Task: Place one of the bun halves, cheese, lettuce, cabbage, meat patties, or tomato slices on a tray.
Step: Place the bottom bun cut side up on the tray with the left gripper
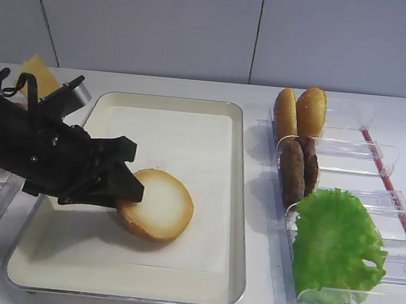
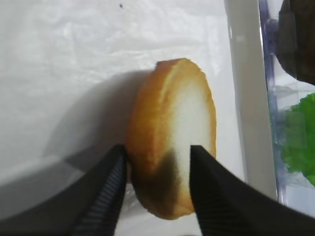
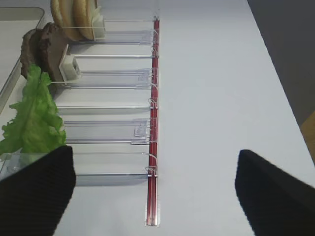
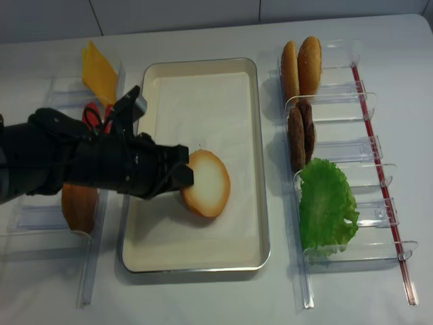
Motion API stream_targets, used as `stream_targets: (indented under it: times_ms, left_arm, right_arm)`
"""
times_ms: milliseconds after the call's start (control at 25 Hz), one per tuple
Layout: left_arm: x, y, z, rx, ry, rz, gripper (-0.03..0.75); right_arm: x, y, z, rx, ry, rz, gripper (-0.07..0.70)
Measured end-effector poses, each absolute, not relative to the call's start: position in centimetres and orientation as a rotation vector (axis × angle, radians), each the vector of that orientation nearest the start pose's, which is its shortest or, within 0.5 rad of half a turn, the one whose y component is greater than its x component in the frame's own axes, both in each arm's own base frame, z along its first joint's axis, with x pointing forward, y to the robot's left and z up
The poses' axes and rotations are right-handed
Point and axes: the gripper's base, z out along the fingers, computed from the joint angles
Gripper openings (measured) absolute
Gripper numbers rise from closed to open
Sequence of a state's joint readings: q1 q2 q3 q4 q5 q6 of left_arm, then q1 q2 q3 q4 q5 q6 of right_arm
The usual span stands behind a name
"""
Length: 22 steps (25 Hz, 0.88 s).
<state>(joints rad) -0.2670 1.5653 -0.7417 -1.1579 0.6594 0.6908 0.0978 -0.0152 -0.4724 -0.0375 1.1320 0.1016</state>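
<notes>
Resting on the tray [image 1: 236,198], the bun half [image 2: 172,132] sits tilted between the left gripper's [image 2: 156,169] loosened jaws.

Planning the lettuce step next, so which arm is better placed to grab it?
Probably the right: its claw hangs open beside the lettuce, while the left claw straddles the bun half on the tray.
</notes>
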Motion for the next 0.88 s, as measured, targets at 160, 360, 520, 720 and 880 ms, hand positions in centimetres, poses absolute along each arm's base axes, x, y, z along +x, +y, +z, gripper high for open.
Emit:
stream_targets:
  times_ms: [160,360,520,720,880]
  left_arm:
    - [25.1,-12.2,18.8,0.120,2.671,-0.984,0.404]
    - [25.0,-12.0,18.6,0.198,2.694,-0.931,0.469]
    - [25.6,-11.8,19.4,0.268,2.728,-0.856,0.472]
    - [26.6,-11.6,21.3,0.351,2.787,-0.758,0.472]
    - [27.4,-10.8,23.0,0.405,2.846,-0.573,0.472]
  right_arm:
    - [-0.7,-0.4,26.4,0.007,2.128,0.072,0.661]
    - [-0.7,-0.4,26.4,0.007,2.128,0.072,0.661]
    - [-0.7,-0.4,26.4,0.007,2.128,0.072,0.661]
    - [-0.7,-0.4,26.4,0.007,2.128,0.072,0.661]
    - [-0.7,-0.4,26.4,0.007,2.128,0.072,0.661]
